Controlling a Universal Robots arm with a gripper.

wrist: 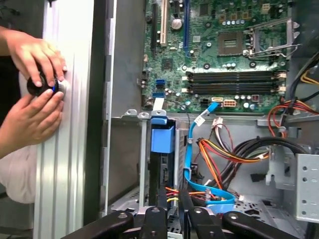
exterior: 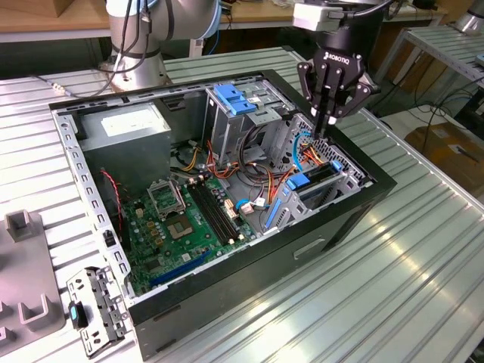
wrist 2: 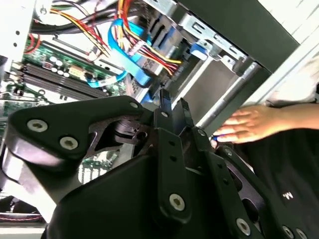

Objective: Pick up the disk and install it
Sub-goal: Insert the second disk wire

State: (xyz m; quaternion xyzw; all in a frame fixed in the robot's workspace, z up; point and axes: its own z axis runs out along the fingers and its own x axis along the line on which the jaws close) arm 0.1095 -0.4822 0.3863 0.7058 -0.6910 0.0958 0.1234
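Below my gripper (exterior: 330, 119) sits the open computer case (exterior: 363, 198), with the drive cage (exterior: 344, 181) directly under the fingertips. I read the disk (wrist: 160, 164) as already seated in that cage, blue rails up. Fingers are nearly closed, pinching nothing. I judge installation nearly complete; the next move calls for a straight seating check.
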